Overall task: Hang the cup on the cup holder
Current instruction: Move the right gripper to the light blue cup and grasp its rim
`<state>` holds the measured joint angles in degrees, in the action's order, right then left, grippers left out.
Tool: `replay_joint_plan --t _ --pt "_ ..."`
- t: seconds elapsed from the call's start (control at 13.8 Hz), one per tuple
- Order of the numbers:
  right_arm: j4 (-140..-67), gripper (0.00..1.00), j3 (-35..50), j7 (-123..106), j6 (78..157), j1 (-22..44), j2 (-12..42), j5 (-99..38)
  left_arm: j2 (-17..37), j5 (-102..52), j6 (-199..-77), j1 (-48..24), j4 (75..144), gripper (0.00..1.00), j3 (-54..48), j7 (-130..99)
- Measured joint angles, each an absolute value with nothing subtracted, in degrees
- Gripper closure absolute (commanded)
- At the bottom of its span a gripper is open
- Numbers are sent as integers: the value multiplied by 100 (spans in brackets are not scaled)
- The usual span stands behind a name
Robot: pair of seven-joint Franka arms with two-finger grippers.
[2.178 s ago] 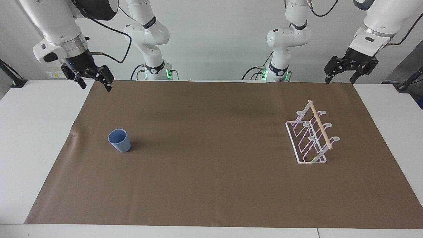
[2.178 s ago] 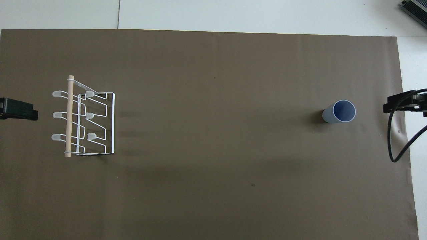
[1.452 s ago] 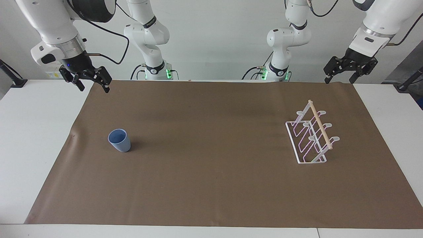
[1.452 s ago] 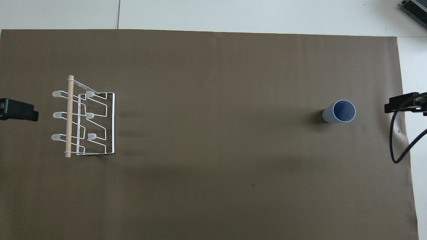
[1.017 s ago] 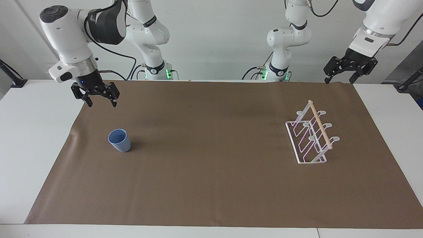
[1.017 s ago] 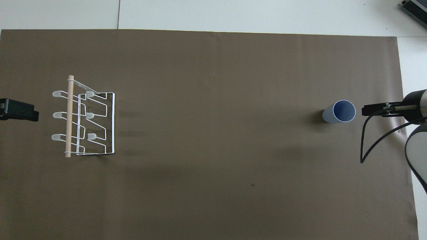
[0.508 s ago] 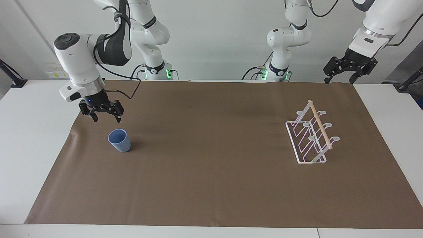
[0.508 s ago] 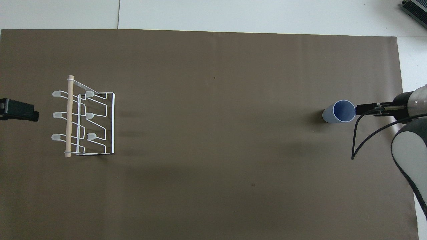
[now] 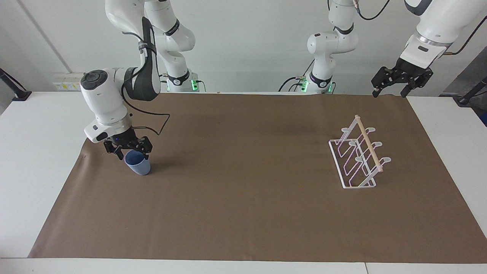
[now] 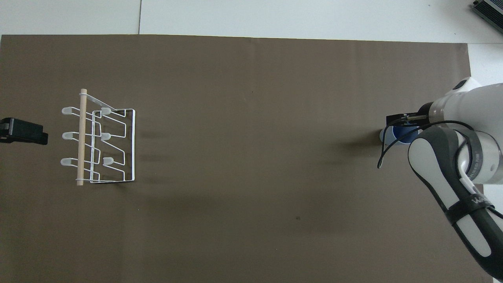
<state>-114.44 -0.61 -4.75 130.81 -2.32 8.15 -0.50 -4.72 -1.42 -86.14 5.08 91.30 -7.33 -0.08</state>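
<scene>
Right gripper, reaching in from the right arm's end of the table, sits low over the cup with its fingers spread apart, one fingertip on each side of the rim; whether the fingertips touch the cup, and whether they are still above the rim, cannot be told. Nothing is clamped between them. Seen from overhead, the right gripper covers only part of the cup, and much of its pale blue wall, rim and inside shows. That cup stands upright, mouth up, on the brown mat that covers most of the white table, toward the right arm's end. Well apart from it, toward the left arm's end of the mat, stands the cup holder, a white wire rack with slanted looped prongs and a pale wooden dowel along its top; no cup hangs on it. Over the table's edge at the left arm's end, about midway between the robots' side of the mat and the opposite side, the left gripper waits in the air, fingers apart and holding nothing, well clear of the rack
</scene>
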Motion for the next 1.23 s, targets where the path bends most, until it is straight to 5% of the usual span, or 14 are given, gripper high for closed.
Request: replay_joint_plan --t 0.73,0.94,1.09,1.16,1.23 --pt "-12224 0 162 -289 13845 -193 854 -61 -472 -142 -8615 508 9136 0 -733 -8" --pt "-12249 46 160 -288 13846 -194 854 -61 -472 -142 -8615 508 9140 0 -733 -8" --pt "-12252 86 159 -288 13846 -194 854 -61 -472 -142 -8615 508 9150 0 -733 -8" --pt "-12255 100 156 -288 13846 -195 854 -61 -474 -142 -8615 508 9158 0 -733 -8" --pt "-12257 100 149 -288 13846 -197 854 -62 -477 -142 -8620 508 9168 0 -733 -8"
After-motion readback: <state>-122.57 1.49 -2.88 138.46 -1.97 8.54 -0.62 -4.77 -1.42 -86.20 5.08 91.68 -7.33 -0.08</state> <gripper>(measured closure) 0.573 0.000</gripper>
